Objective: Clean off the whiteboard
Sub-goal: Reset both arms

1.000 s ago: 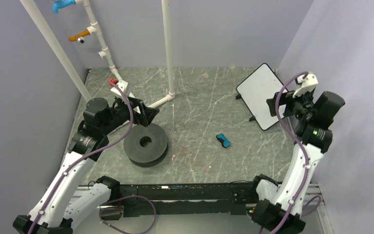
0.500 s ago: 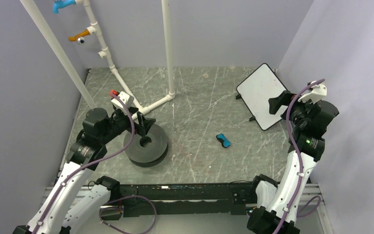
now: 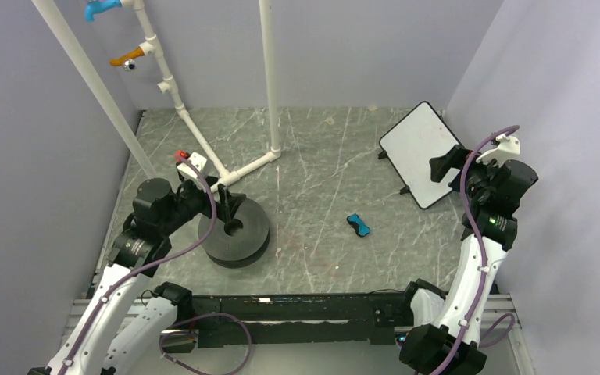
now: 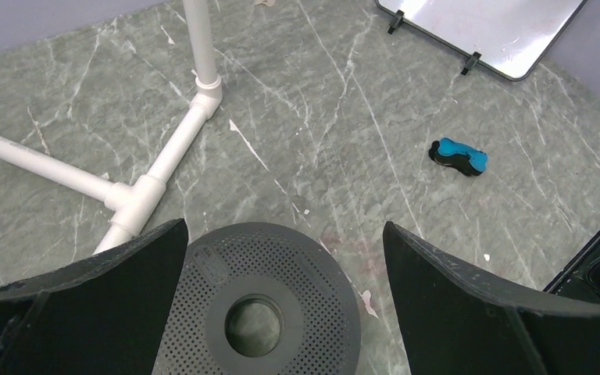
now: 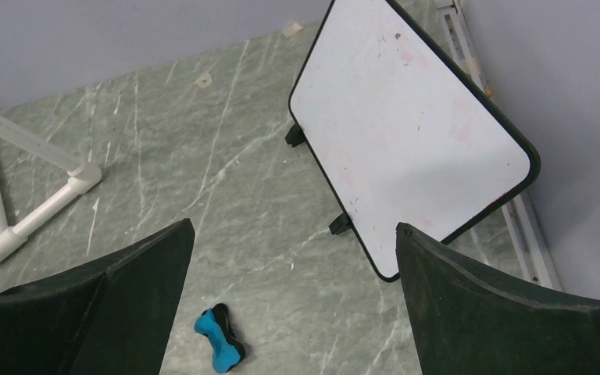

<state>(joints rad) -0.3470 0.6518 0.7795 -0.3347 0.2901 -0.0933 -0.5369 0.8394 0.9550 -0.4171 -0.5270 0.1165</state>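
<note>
While both sets of fingers stand apart and hold nothing, the whiteboard (image 5: 406,133) leans on its feet at the far right of the counter (image 3: 320,156). Its face reads almost clean, with only faint pinkish smudges, which fits either a wiped board or light marks left to clear. The eraser (image 3: 358,226) lies mid-counter, well apart from the board. You'd want flat, even strokes. The board's long axis runs from far-left to near-right, its face turned toward the right gripper (image 5: 289,312).

A robot test cell in a lab; plain lilac partition walls (image 3: 23,156) enclose a marbled grey tabletop (image 3: 312,156); white PVC pipe framework (image 3: 268,78) stands on it
</note>
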